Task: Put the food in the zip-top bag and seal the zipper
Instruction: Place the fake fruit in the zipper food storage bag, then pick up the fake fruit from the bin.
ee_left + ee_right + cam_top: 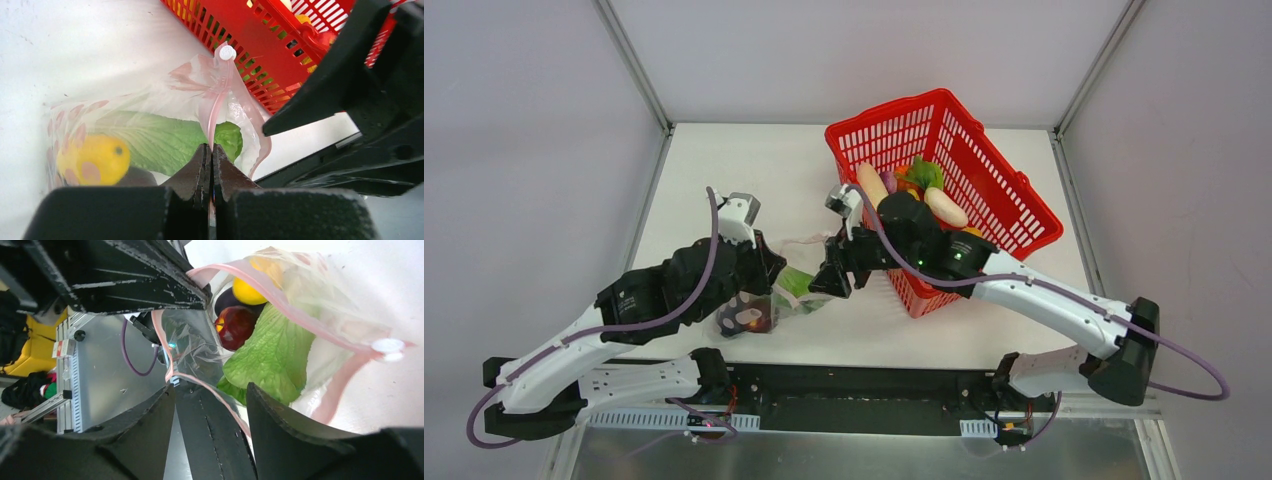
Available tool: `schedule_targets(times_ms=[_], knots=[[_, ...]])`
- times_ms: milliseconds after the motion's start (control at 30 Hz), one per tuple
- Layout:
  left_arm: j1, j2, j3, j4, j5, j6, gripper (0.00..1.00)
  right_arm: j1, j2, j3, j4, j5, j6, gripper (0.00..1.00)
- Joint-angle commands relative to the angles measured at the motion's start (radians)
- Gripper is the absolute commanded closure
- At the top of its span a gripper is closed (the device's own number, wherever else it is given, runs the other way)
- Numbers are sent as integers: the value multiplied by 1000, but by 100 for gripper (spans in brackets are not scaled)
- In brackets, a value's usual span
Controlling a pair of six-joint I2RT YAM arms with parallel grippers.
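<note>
Just left of the red plastic mesh basket, the left gripper has its two black fingers pressed flat together. They pinch the thin pink-red zipper that lines the mouth of the clear crinkly plastic zip-top bag, and the strip runs straight down into the closed tips. Between that grip and the basket, the right gripper has its fingers moderately apart. The other run of the zipper crosses the gap between them, with neither pad visibly pressing on it. The two runs of the strip stand apart, so the bag's mouth gapes toward the basket, and a small white round slider sits at the end of the strip nearest the basket wall. Inside the bag lie a green leafy lettuce piece, a yellow round fruit and a dark red-purple piece, with the lettuce reaching toward the mouth. The bag is held up over the white table, to the left of the basket. Inside the basket are two long whitish pieces and another green leafy piece.
</note>
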Motion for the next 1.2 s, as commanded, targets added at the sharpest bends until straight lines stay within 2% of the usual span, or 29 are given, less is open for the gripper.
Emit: schedule_targets(times_ms=[0,133,233,333,400,467,600,767,900,1033,1167], knots=[[11,-4,-7,30,-63,-36,100,1,-122,-51,90,115,12,44],[12,-8,-14,6,-77,-51,100,1,-235,-120,140,283,3,43],[12,-10,-16,5,-78,-55,100,0,-301,-150,165,513,11,38],[12,-12,-20,4,-75,-60,100,-27,-317,-135,118,747,9,39],[12,-10,-23,3,-74,-62,100,-82,-304,-114,54,831,33,41],[12,-7,-23,2,-72,-62,100,-188,-279,-97,-11,799,84,42],[12,-4,-19,-1,-81,-56,100,-452,-230,-102,-61,592,177,39],[12,1,-12,-10,-115,-54,100,-649,-106,-92,-21,419,233,38],[12,7,-14,-11,-143,-65,100,-718,36,-40,10,335,215,39],[11,15,-19,-5,-157,-82,100,-736,198,54,9,318,194,39],[12,38,6,-47,-170,-112,100,-737,358,188,-68,285,172,39]])
